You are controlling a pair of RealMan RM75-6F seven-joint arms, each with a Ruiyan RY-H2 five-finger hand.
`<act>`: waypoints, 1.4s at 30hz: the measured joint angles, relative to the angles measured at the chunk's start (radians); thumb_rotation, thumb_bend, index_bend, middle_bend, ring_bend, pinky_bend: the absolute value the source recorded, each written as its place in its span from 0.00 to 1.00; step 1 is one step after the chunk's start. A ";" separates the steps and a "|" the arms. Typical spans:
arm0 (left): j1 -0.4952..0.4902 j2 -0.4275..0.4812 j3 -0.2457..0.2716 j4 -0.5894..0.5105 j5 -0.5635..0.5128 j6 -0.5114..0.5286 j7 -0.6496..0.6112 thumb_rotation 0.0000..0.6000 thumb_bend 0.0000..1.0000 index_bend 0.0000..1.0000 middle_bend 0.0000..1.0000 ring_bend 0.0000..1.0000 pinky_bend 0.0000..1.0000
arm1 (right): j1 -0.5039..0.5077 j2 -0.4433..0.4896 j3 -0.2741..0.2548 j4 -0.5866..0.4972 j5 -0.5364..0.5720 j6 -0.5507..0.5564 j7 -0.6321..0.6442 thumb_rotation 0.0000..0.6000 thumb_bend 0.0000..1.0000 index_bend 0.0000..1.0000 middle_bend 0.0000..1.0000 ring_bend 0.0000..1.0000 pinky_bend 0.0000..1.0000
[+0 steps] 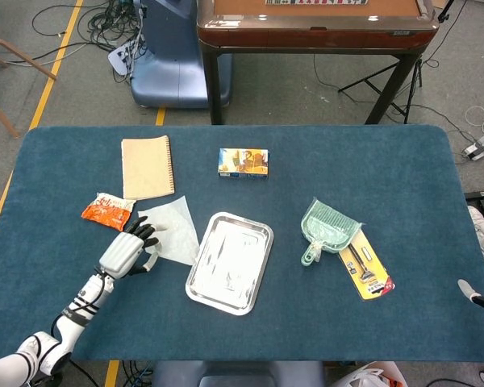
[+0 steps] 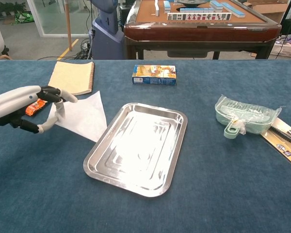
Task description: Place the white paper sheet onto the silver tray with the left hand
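My left hand point(image 1: 127, 251) point(image 2: 24, 107) pinches the near left edge of the white paper sheet point(image 1: 173, 229) point(image 2: 83, 116) and holds that edge up off the blue table, so the sheet hangs slanted towards the tray. The silver tray point(image 1: 230, 262) point(image 2: 138, 147) lies just right of the sheet with nothing in it. Of my right hand, only a white part point(image 1: 482, 266) and a black finger with a white tip show at the head view's right edge; how its fingers stand is hidden.
A spiral notebook point(image 1: 148, 166) and an orange snack packet point(image 1: 107, 210) lie behind and left of the sheet. A small blue box point(image 1: 243, 162) sits at the back middle. A green dustpan point(image 1: 328, 226) and a yellow packaged tool point(image 1: 365, 268) lie right of the tray.
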 measured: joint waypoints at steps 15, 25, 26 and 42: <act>-0.136 -0.008 -0.136 -0.117 -0.049 -0.036 -0.031 1.00 0.48 0.58 0.22 0.19 0.04 | -0.014 -0.003 -0.002 0.009 -0.005 0.016 0.015 1.00 0.12 0.11 0.18 0.10 0.17; -0.151 -0.051 -0.085 -0.225 -0.026 -0.049 -0.038 1.00 0.48 0.56 0.22 0.19 0.04 | -0.019 -0.010 -0.002 0.019 -0.007 0.021 0.024 1.00 0.11 0.11 0.18 0.10 0.17; -0.151 -0.057 -0.072 -0.232 -0.019 -0.052 -0.039 1.00 0.48 0.56 0.22 0.19 0.04 | -0.019 -0.010 -0.002 0.019 -0.007 0.021 0.023 1.00 0.11 0.11 0.18 0.10 0.17; -0.138 -0.077 0.054 -0.248 0.017 -0.128 -0.071 1.00 0.48 0.55 0.22 0.19 0.04 | -0.029 -0.011 -0.001 0.016 -0.013 0.036 0.025 1.00 0.12 0.11 0.18 0.10 0.17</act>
